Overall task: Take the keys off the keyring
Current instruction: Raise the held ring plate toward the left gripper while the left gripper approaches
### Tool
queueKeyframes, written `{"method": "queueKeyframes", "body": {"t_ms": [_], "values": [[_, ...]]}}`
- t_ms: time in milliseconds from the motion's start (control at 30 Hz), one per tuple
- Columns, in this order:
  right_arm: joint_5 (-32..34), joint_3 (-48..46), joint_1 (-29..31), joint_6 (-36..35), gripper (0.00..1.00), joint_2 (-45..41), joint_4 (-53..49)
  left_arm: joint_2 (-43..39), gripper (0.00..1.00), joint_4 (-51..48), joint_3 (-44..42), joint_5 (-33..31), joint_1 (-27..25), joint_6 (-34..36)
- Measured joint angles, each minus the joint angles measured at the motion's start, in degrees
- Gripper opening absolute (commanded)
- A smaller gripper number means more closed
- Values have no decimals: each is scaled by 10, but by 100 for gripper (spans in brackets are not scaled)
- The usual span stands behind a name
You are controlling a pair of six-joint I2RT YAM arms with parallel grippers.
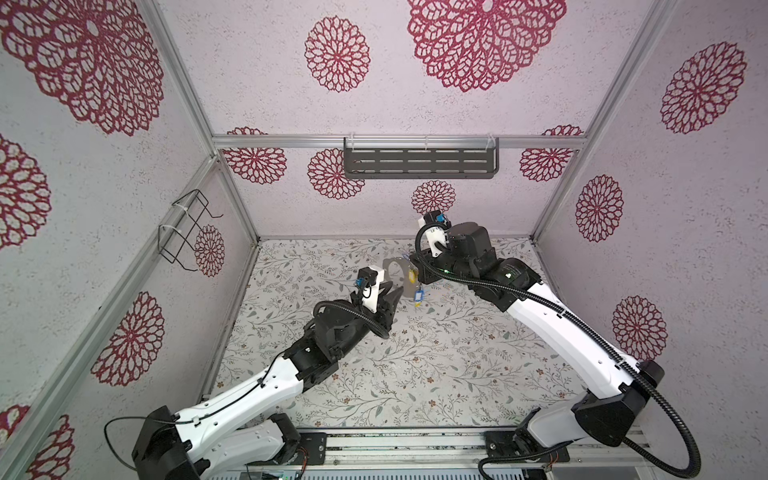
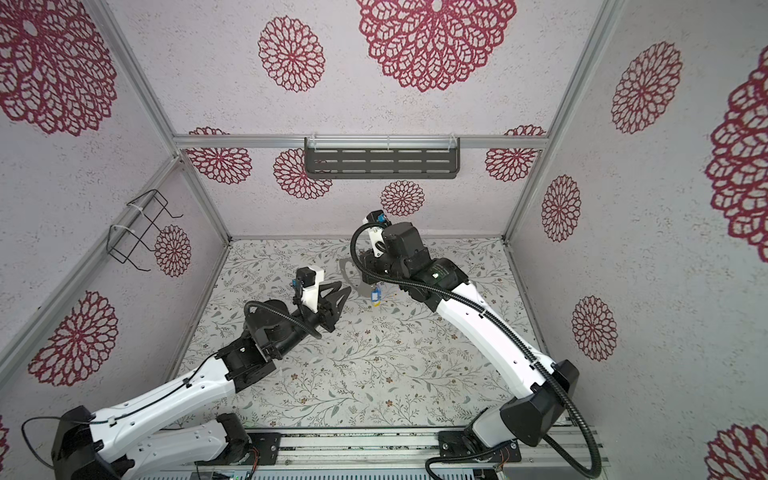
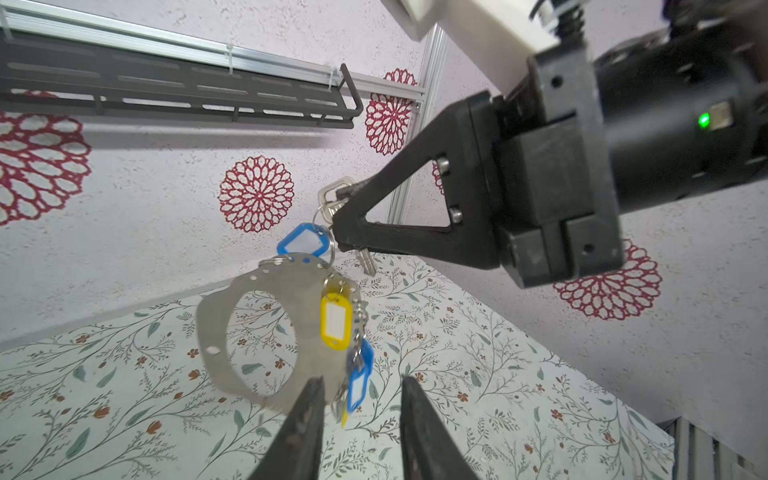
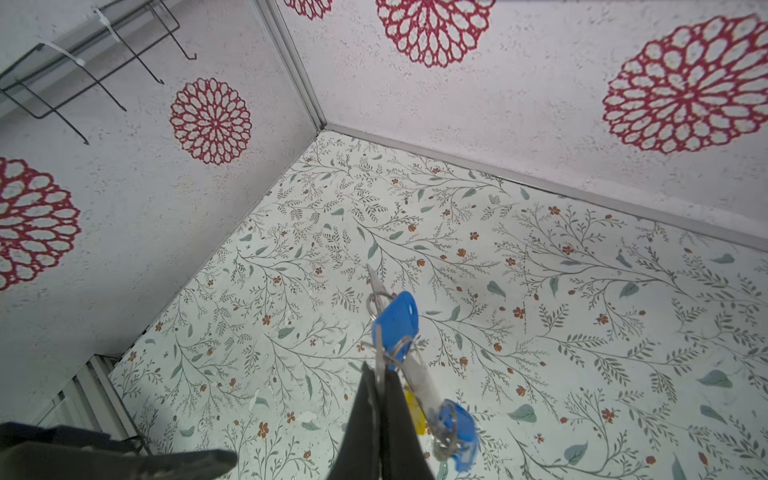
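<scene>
- Right gripper (image 3: 338,216) clamps its fingers on a silver key (image 3: 366,261) — the keyring (image 3: 216,332) dangles below them.
- Left gripper (image 3: 361,379) holds its fingers apart, blue tag (image 3: 357,388) just ahead.

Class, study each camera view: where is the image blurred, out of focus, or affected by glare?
Left wrist view: keyring and lowest blue tag smeared by motion blur; table behind them sharp. Right wrist view: that tag, close to the lens, soft. Both top views: evenly lit, sharp, no glare.

Keyring (image 3: 212,326) and keys (image 3: 336,320) under right fingers (image 3: 415,240), above table (image 3: 519,374), just before left fingers (image 3: 305,419).
</scene>
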Motion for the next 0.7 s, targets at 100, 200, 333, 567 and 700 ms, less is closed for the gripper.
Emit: {"method": "queueKeyframes", "body": {"t_ms": [100,200,333,567,700], "values": [[-4,0,0,4,0,4,-13,30,46,7,0,-13,-1,17],[-11,0,0,6,0,4,-22,33,47,6,1,-25,-1,39],[-23,-4,0,11,0,2,-22,35,47,-14,23,-35,0,66],[-36,-39,7,28,0,-24,-20,54,46,0,43,-36,0,81],[-43,-54,17,36,0,-32,-18,69,46,5,40,-37,0,81]]}}
